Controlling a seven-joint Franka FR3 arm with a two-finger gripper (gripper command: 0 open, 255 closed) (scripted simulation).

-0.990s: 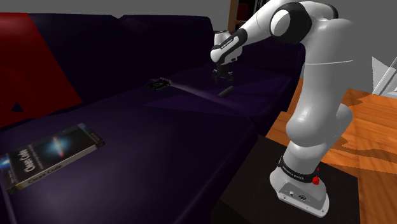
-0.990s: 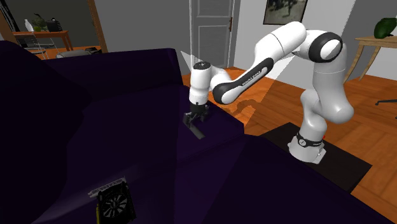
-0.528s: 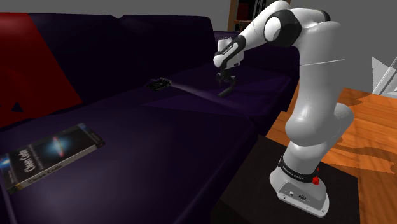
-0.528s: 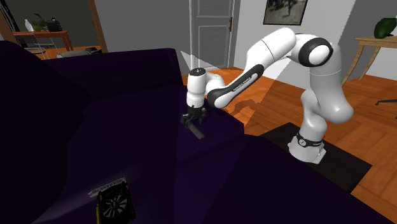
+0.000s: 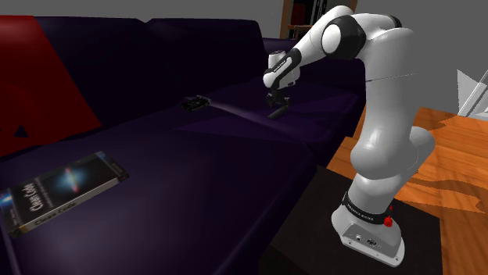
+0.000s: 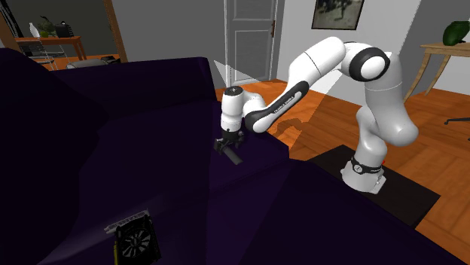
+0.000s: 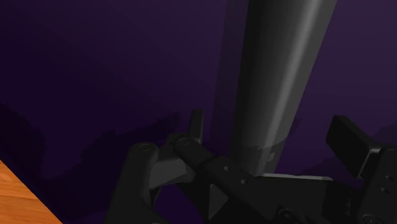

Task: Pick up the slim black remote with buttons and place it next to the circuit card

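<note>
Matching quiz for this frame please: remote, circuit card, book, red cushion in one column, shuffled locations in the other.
1 remote
2 circuit card
3 book
4 red cushion

A flat on the sofa seat, shoulder view's lower left
B propped against the backrest
C on the seat between the gripper's open fingers
D on the seat, shoulder view's left of the gripper

Pairs: 1-C, 2-D, 3-A, 4-B

A deep purple sofa [image 5: 195,160] spreads beneath the claw [image 6: 228,145], its backrest rising near. A red cushion [image 5: 35,86] leans on that backrest, well apart from the claw. Past the seat edge beside the claw runs an orange wooden floor [image 6: 316,128]. Farther off stand a white panelled door [image 6: 252,38], grey walls [image 6: 295,26], a framed picture [image 6: 337,13] and a wooden side table [image 6: 444,51] bearing a green plant [image 6: 456,31].
</note>
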